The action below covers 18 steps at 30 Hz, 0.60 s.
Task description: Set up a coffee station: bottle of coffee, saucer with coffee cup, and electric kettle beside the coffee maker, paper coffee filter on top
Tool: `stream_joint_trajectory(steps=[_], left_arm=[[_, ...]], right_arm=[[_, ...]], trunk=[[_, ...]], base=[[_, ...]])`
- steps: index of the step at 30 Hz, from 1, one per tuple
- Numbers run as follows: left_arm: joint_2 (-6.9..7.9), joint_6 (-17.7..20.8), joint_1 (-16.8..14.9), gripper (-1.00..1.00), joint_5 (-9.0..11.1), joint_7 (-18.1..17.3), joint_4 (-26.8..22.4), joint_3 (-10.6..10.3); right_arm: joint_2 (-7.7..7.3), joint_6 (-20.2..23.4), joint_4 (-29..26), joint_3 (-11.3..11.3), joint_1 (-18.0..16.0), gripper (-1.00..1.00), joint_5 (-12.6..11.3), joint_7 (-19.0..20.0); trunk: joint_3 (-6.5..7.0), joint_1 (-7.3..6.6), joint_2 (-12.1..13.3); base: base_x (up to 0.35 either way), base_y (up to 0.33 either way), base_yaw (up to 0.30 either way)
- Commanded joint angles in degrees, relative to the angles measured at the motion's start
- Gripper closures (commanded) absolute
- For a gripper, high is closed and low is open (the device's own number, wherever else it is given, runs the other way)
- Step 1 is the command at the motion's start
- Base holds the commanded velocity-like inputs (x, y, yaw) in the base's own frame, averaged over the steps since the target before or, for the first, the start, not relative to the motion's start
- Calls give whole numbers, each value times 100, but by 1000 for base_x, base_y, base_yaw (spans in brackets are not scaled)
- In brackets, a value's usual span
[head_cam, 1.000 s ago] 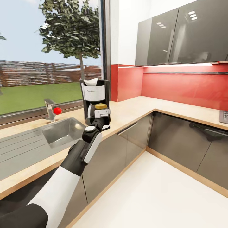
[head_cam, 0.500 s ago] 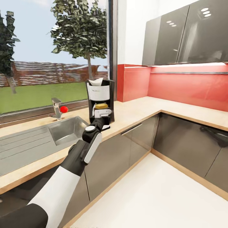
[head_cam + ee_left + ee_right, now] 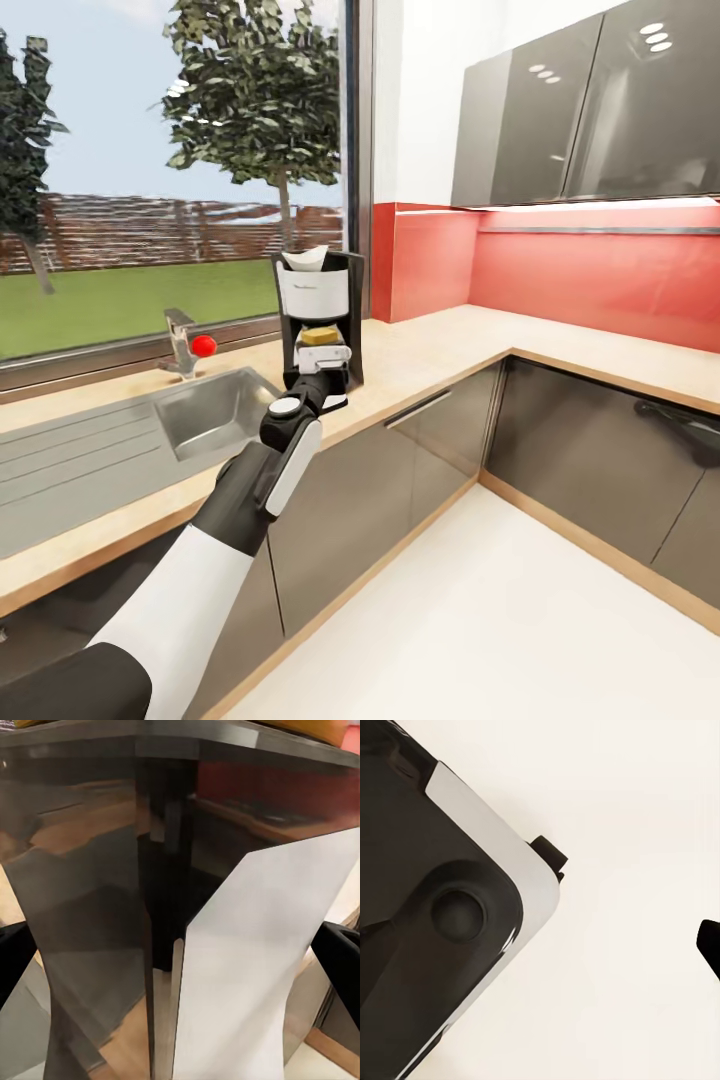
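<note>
The black coffee maker (image 3: 318,290) with a white front stands on the wood-grain countertop (image 3: 430,345), right of the sink. A white paper coffee filter (image 3: 303,260) sits in its top. My left gripper (image 3: 322,362) is shut on the bottle of coffee (image 3: 320,338), whose yellow cap shows right in front of the machine's carafe bay, just above the counter. Up close in the left wrist view, the dark bottle of coffee (image 3: 112,907) with its white label fills the space between the two black fingertips (image 3: 341,956). My right gripper (image 3: 540,945) hangs open over the pale floor.
A steel sink (image 3: 205,412) and a tap with a red knob (image 3: 204,346) lie left of the coffee maker. Grey cabinet fronts (image 3: 380,470) run below the counter, dark wall cabinets (image 3: 590,110) above. The robot's dark base (image 3: 427,930) is beneath the right gripper.
The whole head view shifted a second ago, so the camera moved. My left arm keeps the bottle at the same spot before the coffee maker.
</note>
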Motion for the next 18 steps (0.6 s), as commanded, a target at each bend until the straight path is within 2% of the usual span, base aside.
stream_joint_trajectory(steps=[1, 7, 9, 12, 18], left_arm=[[0, 11, -3, 100, 57, 50, 16, -8], [0, -48, -1, 100, 57, 46, 117, -8], [0, -172, 0, 100, 57, 45, 179, -8], [0, -584, 0, 100, 60, 29, 433, -8], [0, -672, 0, 100, 65, 29, 560, -8]], right_arm=[[0, -43, 17, 27, -9, -100, 2, 1], [0, -43, 17, 28, -9, -100, 2, -1], [0, -43, 17, 28, -9, -100, 3, -1], [0, -43, 18, 28, -9, -100, 7, -1], [0, -43, 17, 28, -9, -100, 9, -1]], trunk=[[-6, 1, -3], [-6, 1, -3], [-6, 1, -3], [-6, 1, -3], [-6, 1, -3]], base=[[174, 0, 0], [164, 0, 0], [67, 0, 0], [36, 0, 0], [73, 0, 0]])
